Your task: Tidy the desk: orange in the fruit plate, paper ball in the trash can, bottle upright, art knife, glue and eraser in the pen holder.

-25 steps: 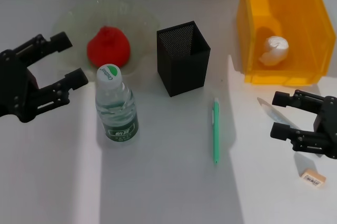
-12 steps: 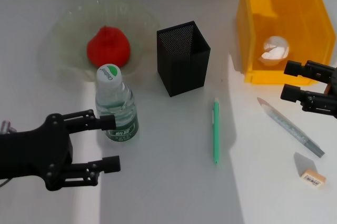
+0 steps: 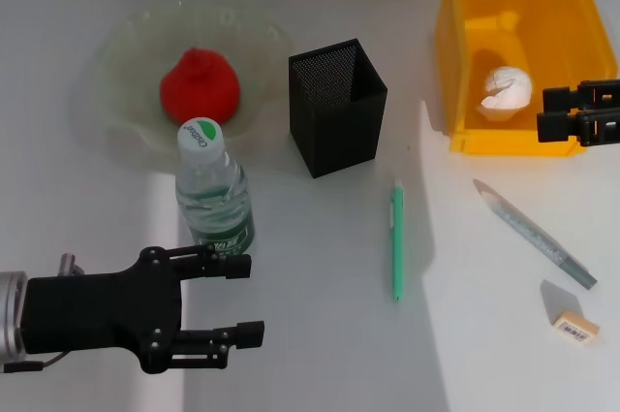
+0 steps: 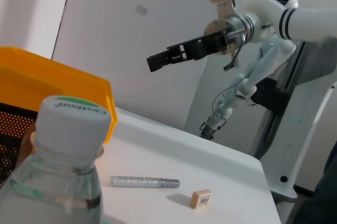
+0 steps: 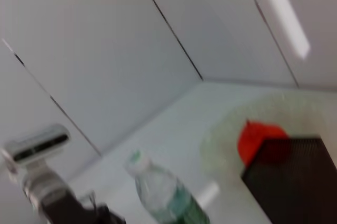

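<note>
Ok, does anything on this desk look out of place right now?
Yes: three items lie loose on the table instead of in the pen holder: the green pen, the grey pen and the eraser.

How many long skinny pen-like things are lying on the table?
2. A green pen lies in front of the pen holder, and a silver-grey one lies slanted in front of the trash can, near the eraser. More may be hidden inside the holder.

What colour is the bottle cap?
White with a green oval logo on the bottle cap; clearest in the head view.
</note>
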`<action>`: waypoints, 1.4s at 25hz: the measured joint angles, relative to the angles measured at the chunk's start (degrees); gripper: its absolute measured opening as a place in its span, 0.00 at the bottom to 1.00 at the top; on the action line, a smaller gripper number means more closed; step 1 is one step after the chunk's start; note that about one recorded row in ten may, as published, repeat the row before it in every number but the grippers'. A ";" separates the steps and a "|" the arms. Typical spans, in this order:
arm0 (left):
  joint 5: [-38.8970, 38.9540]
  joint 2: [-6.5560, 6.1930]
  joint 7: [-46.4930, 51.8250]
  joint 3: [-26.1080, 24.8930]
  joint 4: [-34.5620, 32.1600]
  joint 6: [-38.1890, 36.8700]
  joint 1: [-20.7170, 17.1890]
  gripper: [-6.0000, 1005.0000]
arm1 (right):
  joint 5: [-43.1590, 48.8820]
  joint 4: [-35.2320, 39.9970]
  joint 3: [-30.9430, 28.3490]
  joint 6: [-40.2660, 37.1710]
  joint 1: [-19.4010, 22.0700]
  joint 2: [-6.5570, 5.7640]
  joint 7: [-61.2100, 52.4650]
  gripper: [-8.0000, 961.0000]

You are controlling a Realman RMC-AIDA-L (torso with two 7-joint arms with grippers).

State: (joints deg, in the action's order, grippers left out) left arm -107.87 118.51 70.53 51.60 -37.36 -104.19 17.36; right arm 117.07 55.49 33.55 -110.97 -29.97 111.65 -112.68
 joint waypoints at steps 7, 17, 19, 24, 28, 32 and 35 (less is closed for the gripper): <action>-0.02 0.04 0.08 0.50 0.03 0.10 0.15 0.77 | 11.36 23.60 12.83 -4.76 -4.85 0.08 -21.93 0.83; -0.10 0.05 -0.07 0.59 0.10 0.57 0.10 0.77 | 26.85 35.54 24.64 -7.92 -10.69 5.41 -35.72 0.83; -0.12 0.02 -0.05 0.61 0.08 0.57 0.12 0.77 | 30.48 34.69 25.33 -7.65 -11.93 7.03 -36.08 0.83; -0.16 -0.01 -0.01 0.60 0.06 0.54 0.21 0.77 | 31.32 34.07 26.77 -6.29 -11.20 7.37 -36.21 0.83; -0.15 -0.03 0.38 0.60 -0.05 0.35 0.35 0.77 | 30.89 34.07 26.02 -5.05 -9.32 7.39 -34.83 0.83; -0.11 -0.08 1.99 0.60 -0.32 0.34 0.88 0.77 | 24.15 33.92 21.22 -2.88 -4.10 7.44 -29.30 0.83; -0.12 -0.12 2.56 0.61 -0.35 0.34 1.32 0.77 | 10.81 30.23 16.01 0.27 2.83 7.32 -19.69 0.83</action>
State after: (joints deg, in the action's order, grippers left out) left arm -107.99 118.39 73.09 52.22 -37.71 -103.86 18.68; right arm 127.88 85.71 49.56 -110.70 -27.14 118.97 -132.37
